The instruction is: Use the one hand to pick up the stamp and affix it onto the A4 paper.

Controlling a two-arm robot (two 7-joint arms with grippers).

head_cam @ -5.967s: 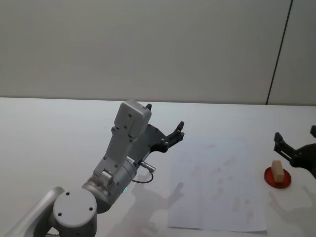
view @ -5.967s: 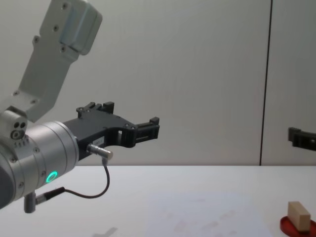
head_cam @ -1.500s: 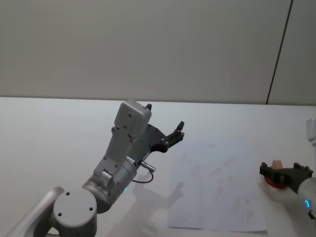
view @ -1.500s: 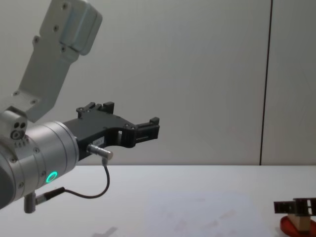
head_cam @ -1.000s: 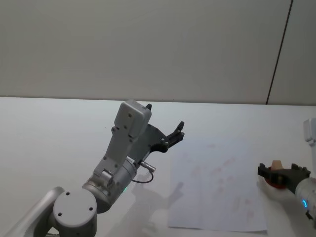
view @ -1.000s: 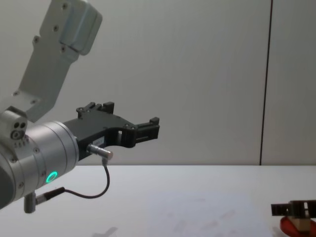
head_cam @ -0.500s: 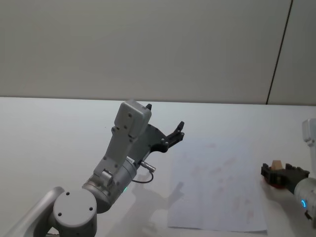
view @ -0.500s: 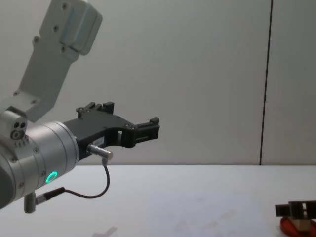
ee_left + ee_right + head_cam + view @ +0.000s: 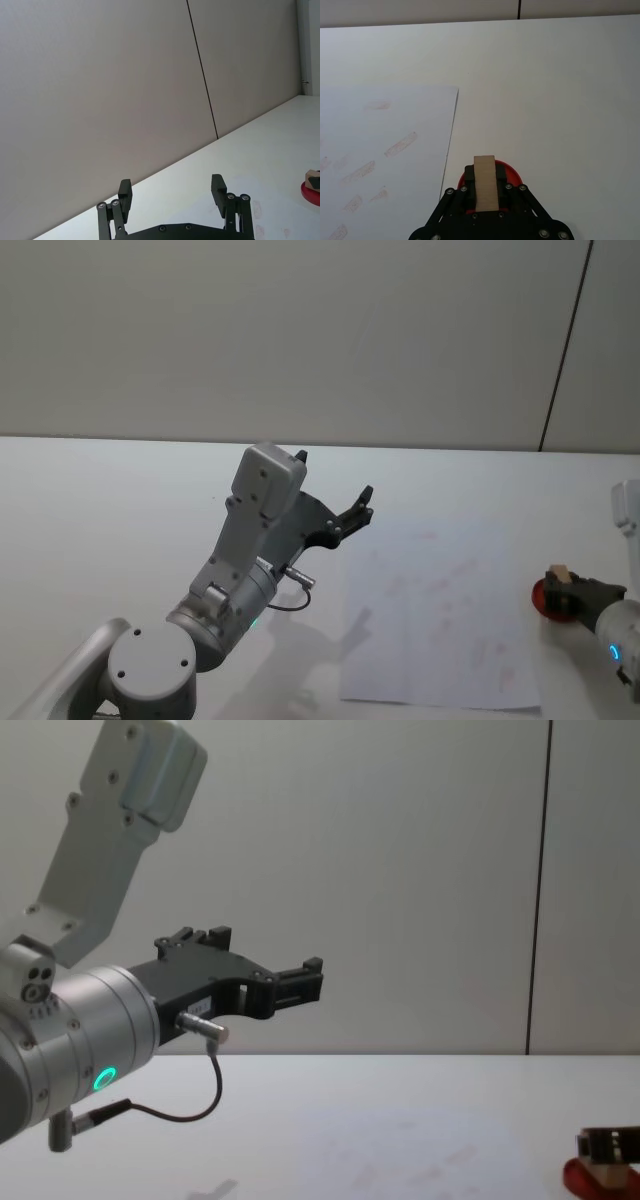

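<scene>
The stamp (image 9: 485, 189), a pale wooden block, stands on the red ink pad (image 9: 513, 173) just off the right edge of the A4 paper (image 9: 380, 150). My right gripper (image 9: 485, 181) is low over the pad, its black fingers (image 9: 468, 193) pressed against both sides of the block. In the head view the stamp (image 9: 557, 575) and right gripper (image 9: 562, 587) sit at the far right, beside the A4 paper (image 9: 440, 625), which bears faint red marks. My left gripper (image 9: 171, 190) hangs open and raised, near the left edge of the paper.
The large left arm (image 9: 250, 550) with its dangling black cable stands over the table left of the paper. White tabletop (image 9: 110, 500) stretches to the left and behind. A grey wall closes the far edge.
The right gripper came down from above onto the pad, then its fingers drew in from a wide spread to shut on the stamp. The left arm has not moved.
</scene>
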